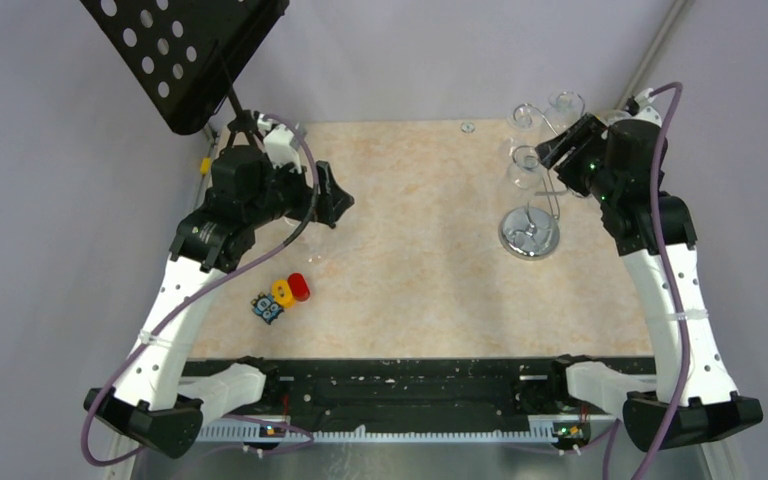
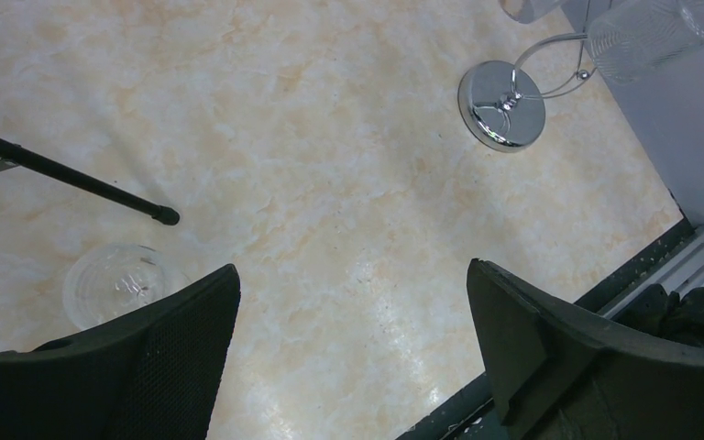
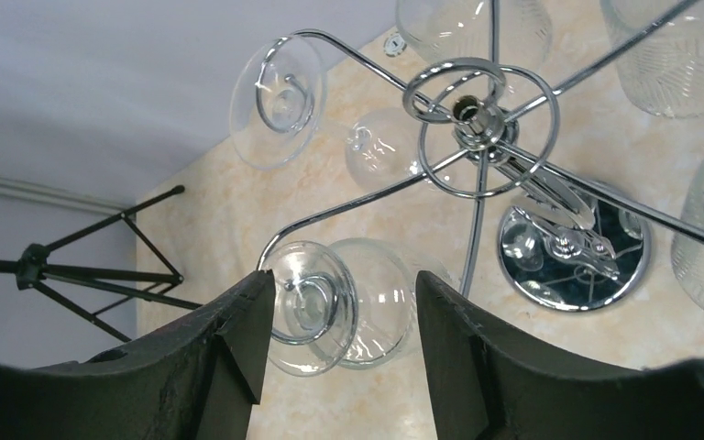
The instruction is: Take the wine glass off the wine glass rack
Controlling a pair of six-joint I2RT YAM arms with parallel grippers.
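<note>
The chrome wine glass rack (image 1: 529,232) stands at the table's far right, with its looped hub (image 3: 477,115) and mirrored base (image 3: 573,247) in the right wrist view. Several clear glasses hang upside down from its arms. My right gripper (image 1: 560,150) is open at the rack. In its wrist view the gripper (image 3: 341,293) has one hanging wine glass (image 3: 339,307) between its fingers, the glass's foot caught in a curled arm. My left gripper (image 1: 335,195) is open and empty over the table's left side (image 2: 353,275). The rack base (image 2: 502,104) shows far off in that view.
A black perforated music stand (image 1: 185,55) stands at the far left, with a tripod leg (image 2: 64,174) on the table. A clear glass (image 2: 115,284) stands on the table by my left finger. Small coloured toys (image 1: 282,295) lie near the front left.
</note>
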